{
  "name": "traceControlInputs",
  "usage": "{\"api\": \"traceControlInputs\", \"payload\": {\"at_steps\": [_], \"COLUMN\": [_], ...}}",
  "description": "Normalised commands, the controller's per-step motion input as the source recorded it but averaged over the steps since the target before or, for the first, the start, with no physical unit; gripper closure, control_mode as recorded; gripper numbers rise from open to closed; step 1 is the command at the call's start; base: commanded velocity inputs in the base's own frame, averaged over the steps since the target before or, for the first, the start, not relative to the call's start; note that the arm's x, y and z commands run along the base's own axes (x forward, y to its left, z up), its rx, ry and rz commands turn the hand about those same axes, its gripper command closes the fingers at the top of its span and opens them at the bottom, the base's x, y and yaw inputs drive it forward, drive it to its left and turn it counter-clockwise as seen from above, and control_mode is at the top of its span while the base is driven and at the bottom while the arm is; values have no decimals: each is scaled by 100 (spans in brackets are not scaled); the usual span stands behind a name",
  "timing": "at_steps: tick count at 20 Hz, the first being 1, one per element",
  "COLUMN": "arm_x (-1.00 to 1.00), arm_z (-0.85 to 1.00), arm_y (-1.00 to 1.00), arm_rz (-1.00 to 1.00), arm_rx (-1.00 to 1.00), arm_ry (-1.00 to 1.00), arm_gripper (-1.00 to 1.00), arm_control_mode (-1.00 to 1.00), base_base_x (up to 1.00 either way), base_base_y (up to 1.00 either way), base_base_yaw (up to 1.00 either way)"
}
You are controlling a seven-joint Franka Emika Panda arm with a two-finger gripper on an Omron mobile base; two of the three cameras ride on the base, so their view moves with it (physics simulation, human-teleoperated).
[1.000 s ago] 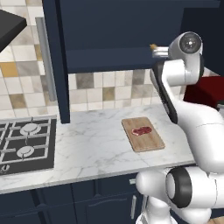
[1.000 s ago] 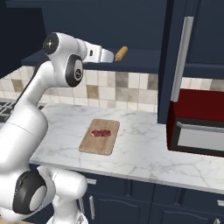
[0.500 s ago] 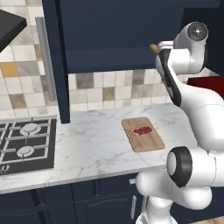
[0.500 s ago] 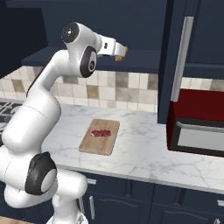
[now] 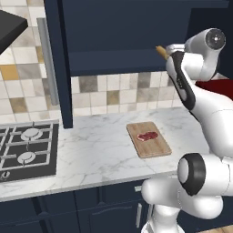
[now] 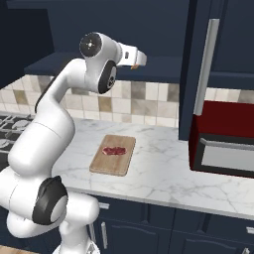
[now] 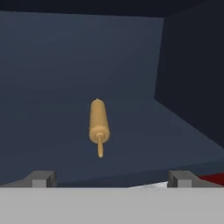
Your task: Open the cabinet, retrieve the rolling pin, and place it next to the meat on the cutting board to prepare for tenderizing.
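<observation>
Two doors of the cabinet (image 5: 136, 36) are standing open in the left base view, giving access. Right base view: the meat (image 6: 114, 150) is lying on the cutting board (image 6: 113, 155), awaiting. Hand view: the pincer (image 7: 111, 178), jaws apart and empty, is facing the rolling pin (image 7: 98, 121) lying on the shelf (image 7: 144, 144).

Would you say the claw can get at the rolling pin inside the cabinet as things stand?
Probably yes: the cabinet stands open, the claw is open, and the rolling pin lies on the shelf straight ahead with nothing between them.
</observation>
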Motion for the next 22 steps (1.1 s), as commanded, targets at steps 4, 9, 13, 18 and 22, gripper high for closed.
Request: {"api": "traceControlInputs", "payload": {"at_steps": [4,9,13,18,22], "arm_x": [1,11,8,8,0], "arm_z": [-6,-1,0,-5,-10], "arm_y": [0,0,3,2,0], "arm_rz": [9,7,4,1,3], "arm_rx": [1,0,0,0,0], "arm_ry": [-2,0,0,0,0], "arm_gripper": [-100,-100,-100,-100,-100], "arm_control_mode": [-100,-100,-100,-100,-100], "base_base_x": [0,0,0,0,0], "base_base_y": [0,0,0,0,0], "base_base_yaw": [0,0,0,0,0]}}
